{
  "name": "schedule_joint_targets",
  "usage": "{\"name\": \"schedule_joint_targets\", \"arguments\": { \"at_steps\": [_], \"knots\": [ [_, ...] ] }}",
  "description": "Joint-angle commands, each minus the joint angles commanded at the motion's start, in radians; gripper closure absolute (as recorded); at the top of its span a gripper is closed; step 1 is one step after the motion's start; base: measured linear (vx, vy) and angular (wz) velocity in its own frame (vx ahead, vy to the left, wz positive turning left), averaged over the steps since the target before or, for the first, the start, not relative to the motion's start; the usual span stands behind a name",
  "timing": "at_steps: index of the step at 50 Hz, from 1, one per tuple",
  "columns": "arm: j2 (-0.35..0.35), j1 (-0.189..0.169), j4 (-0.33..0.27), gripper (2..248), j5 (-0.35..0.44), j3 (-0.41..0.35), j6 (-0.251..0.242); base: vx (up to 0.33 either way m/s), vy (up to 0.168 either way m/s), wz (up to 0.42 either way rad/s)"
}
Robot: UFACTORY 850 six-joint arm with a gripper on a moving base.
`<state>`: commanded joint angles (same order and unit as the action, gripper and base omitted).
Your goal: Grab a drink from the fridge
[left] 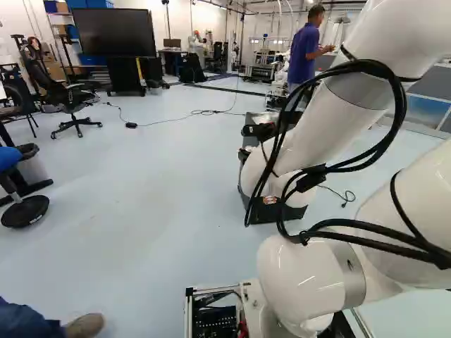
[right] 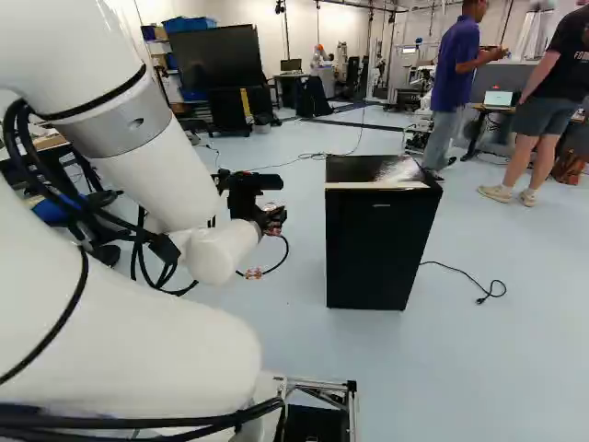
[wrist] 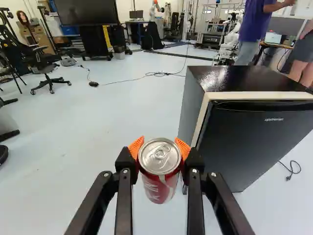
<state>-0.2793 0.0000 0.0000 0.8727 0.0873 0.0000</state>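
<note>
Left of the fridge in the right base view, my gripper (right: 271,221) hangs above the floor, its fingers hard to make out there. In the wrist view, the gripper (wrist: 159,152) is shut on a red drink can (wrist: 160,171), with an orange pad on either side near the can's silver top. The can looks upright. The small black fridge (right: 373,244) stands beside the can, its door (wrist: 259,142) across the front with a pale strip around its edge. The inside of the fridge is hidden.
A power cable and plug (right: 480,296) lie on the floor right of the fridge. Two people stand beyond it. An office chair (left: 70,105) and a large screen (left: 114,32) are farther back. A person's shoe (left: 84,325) shows near the base.
</note>
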Motion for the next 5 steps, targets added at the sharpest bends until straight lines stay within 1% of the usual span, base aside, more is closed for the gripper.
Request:
{"name": "schedule_joint_targets", "arguments": {
  "at_steps": [5],
  "knots": [
    [0.000,0.000,0.000,151,0.000,0.000,0.000,0.000,0.000,0.000]
  ]
}}
